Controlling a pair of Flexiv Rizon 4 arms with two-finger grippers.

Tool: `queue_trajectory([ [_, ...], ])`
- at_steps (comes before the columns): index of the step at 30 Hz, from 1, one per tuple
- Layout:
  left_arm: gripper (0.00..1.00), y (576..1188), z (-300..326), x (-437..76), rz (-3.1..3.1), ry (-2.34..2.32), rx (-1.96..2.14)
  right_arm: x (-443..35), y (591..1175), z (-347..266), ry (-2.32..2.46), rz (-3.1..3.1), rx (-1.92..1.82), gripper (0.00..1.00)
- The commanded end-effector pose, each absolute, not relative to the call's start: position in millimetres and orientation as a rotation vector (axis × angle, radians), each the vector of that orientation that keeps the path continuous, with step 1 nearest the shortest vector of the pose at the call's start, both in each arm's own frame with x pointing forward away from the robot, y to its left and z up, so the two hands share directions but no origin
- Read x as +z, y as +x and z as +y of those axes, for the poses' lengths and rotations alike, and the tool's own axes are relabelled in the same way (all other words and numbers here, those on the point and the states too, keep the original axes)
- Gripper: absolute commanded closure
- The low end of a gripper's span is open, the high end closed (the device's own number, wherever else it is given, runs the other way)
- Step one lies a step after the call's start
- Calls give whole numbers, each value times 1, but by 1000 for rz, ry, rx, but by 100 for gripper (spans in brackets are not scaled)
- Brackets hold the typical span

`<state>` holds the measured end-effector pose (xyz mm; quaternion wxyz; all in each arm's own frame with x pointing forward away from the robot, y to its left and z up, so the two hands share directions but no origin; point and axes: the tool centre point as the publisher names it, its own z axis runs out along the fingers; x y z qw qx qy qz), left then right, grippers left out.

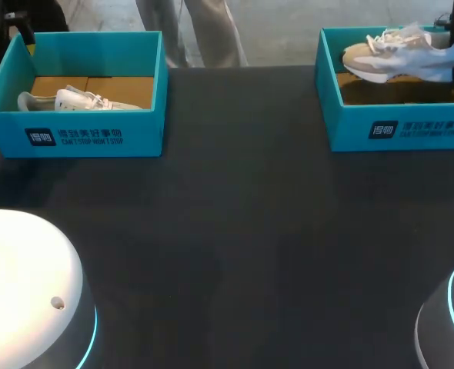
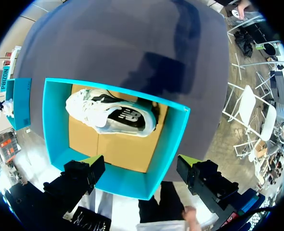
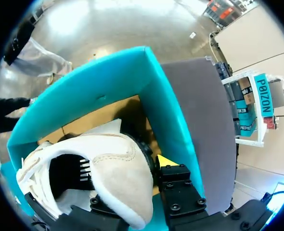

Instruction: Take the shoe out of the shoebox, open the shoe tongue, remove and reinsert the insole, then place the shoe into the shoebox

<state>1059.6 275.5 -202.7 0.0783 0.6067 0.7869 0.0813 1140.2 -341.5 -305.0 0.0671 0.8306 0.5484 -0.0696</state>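
head view: two teal boxes stand at the far side of the dark desk [image 1: 242, 231], well apart. the left box [image 1: 96, 134] holds a white shoe [image 1: 81, 100] lying low on its cardboard floor. in the right box [image 1: 396, 127] a beige shoe [image 1: 400, 58] hangs tilted, raised off the floor but, as far as you can tell, not clear of the walls.

right wrist view: your right end effector [image 3: 125, 178] pinches the beige shoe at the heel. one yellow fingertip [image 3: 163, 161] presses the outer heel; the other finger is hidden behind the shoe, so you judge the grip from the raised shoe, not from two seen contacts. the shoe's opening faces the camera, and the teal wall rises just beyond it.

left wrist view: your left end effector [image 2: 141, 163] hovers above the left box with its fingers spread wide, touching nothing. the white shoe lies on its side on the box floor ahead of it.

step in hand, as judged: taking the shoe out of the box. the beige shoe is partly lifted and the white one untouched; tongue and insole work are not yet begun.

next move, as judged: raise the beige shoe until its sole clears the wall, carry it to the open desk in front, and set it sole down so you can reach the tongue. hold the pinch firm, since a heel grip may let the toe swing and catch the rim.
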Motion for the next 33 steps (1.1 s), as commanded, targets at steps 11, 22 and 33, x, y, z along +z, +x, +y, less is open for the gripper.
queue_trajectory([
  [11,0,1059,275,-202,2357,1817,246,-215,1119,-328,2403,1733,-114,100],
  [22,0,1059,275,-202,2357,1817,246,-165,1114,-314,2319,1760,-59,100],
  [33,0,1059,275,-202,2357,1817,246,-136,1108,-298,2231,1803,-4,100],
])
